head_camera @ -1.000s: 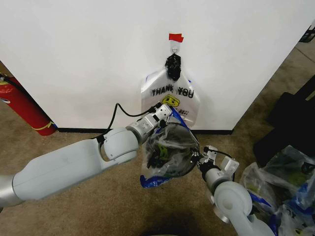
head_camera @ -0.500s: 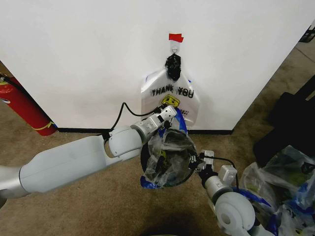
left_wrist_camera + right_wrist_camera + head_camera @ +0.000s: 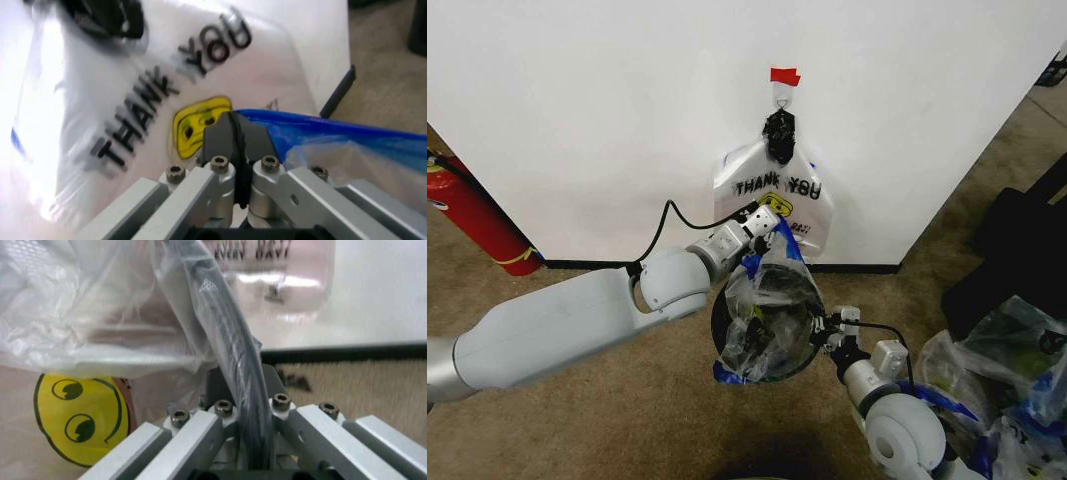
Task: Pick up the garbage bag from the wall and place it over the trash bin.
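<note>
Jaws of the left gripper (image 3: 765,228) pinch the garbage bag (image 3: 762,310); right gripper (image 3: 827,338) clamps the trash bin (image 3: 227,340) rim. Draping seems underway; next, stretching the bag's mouth around the rim.

Bright, even indoor light — glare on the wall (image 3: 577,120), wrist views blurred up close.

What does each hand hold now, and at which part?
The left hand is shut on the blue top edge of the bag. The right hand is shut on the bin's black rim, bag film over it.
</note>
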You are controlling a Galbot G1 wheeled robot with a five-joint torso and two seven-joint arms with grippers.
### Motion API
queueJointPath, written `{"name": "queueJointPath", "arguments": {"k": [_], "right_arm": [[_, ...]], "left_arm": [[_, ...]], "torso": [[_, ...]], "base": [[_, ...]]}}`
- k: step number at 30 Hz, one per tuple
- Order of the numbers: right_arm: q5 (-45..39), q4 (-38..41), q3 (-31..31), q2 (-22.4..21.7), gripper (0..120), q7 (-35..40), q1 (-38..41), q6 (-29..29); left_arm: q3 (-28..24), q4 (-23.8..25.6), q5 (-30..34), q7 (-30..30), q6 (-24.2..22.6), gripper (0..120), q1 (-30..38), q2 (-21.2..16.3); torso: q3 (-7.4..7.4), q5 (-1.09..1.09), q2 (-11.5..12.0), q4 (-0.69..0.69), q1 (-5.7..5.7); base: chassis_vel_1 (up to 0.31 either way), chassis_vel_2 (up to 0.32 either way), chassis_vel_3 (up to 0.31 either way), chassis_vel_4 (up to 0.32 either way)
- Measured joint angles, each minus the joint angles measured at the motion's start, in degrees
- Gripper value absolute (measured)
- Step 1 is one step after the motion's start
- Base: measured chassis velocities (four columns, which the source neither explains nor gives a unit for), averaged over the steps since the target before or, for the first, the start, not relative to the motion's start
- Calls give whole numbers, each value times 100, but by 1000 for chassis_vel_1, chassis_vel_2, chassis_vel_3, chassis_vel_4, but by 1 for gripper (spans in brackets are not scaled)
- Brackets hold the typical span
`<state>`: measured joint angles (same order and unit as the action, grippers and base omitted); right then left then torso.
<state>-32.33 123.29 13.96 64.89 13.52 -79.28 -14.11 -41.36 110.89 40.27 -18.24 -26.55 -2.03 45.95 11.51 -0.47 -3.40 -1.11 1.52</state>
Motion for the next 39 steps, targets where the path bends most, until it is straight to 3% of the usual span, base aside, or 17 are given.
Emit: {"name": "queueJointPath", "arguments": {"k": [16, 21, 27, 33, 37, 39], "right_arm": [[-274, -70, 144, 20, 0, -369, -67, 615], [-585, -142, 144, 108, 0, -63, 29, 460], [-1007, -289, 151, 266, 0, 340, 149, 264], [-1298, -321, 155, 348, 0, 540, 189, 175], [-1751, -245, 166, 456, 0, 1003, 239, 42], [-1910, -210, 179, 494, 0, 1141, 246, -15]], "left_arm": [[552, 24, 325, 307, -166, 0, -524, -445], [1061, 375, 986, 16, -542, 16, -798, -485], [1688, 759, 1229, -50, -716, 41, -1289, -732], [2287, 1003, 1264, -88, -658, 61, -1865, -946], [3154, 1706, 1224, -340, -444, 78, -2814, -1084], [3235, 1872, 1095, -367, -391, 83, -2998, -1105]], "torso": [[0, 1, 0, 1, 0], [0, 1, 0, -1, 0], [0, 1, 0, 1, 0], [0, 0, 0, 0, 0], [0, 0, 0, 2, 0], [-1, -2, 0, 2, 0]], "base": [[0, 0, 0, 0], [0, 0, 0, 0], [0, 0, 0, 0], [0, 0, 0, 0], [0, 0, 0, 0], [0, 0, 0, 0]]}}
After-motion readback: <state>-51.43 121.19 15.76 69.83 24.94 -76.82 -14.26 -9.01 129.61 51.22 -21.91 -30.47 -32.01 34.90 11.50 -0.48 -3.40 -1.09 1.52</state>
